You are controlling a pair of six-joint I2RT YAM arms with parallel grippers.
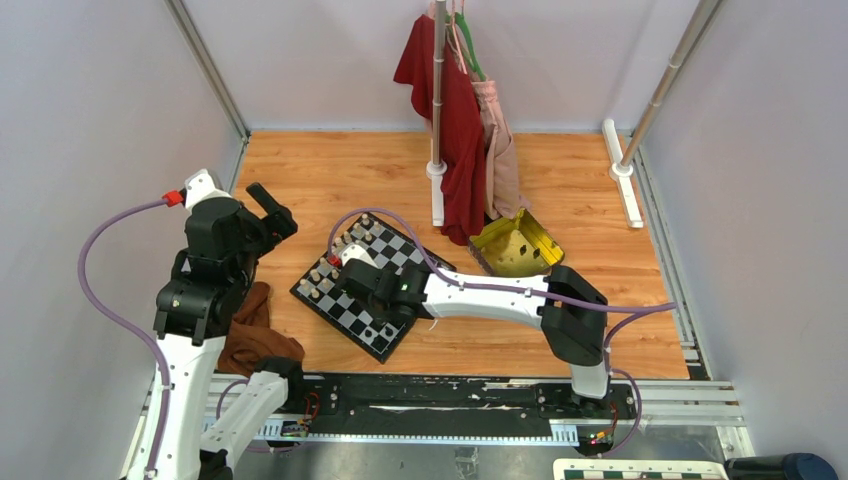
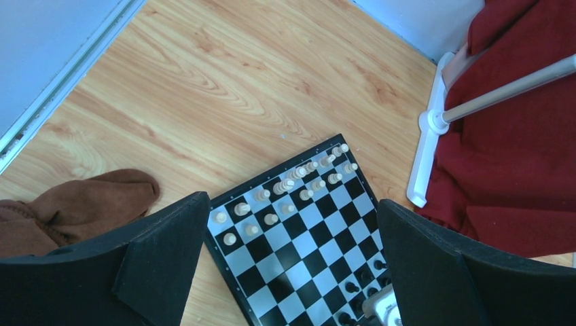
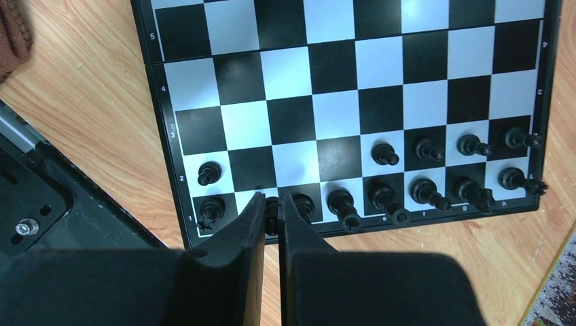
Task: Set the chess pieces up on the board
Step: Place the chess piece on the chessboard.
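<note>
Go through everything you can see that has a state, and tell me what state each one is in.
Left hand, open, holding nothing.
Right hand, shut on a black piece in the end row.
Board, lying flat.
Cream pieces, upright, two full rows.
Black pieces, upright, second row has three gaps.
Red garment, hanging.
Brown cloth, crumpled.

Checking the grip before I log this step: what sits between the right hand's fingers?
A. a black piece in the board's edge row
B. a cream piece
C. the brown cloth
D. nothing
A: in the right wrist view the right hand is closed on a black piece that stands in the edge row of the board, with other black pieces on either side.
</note>
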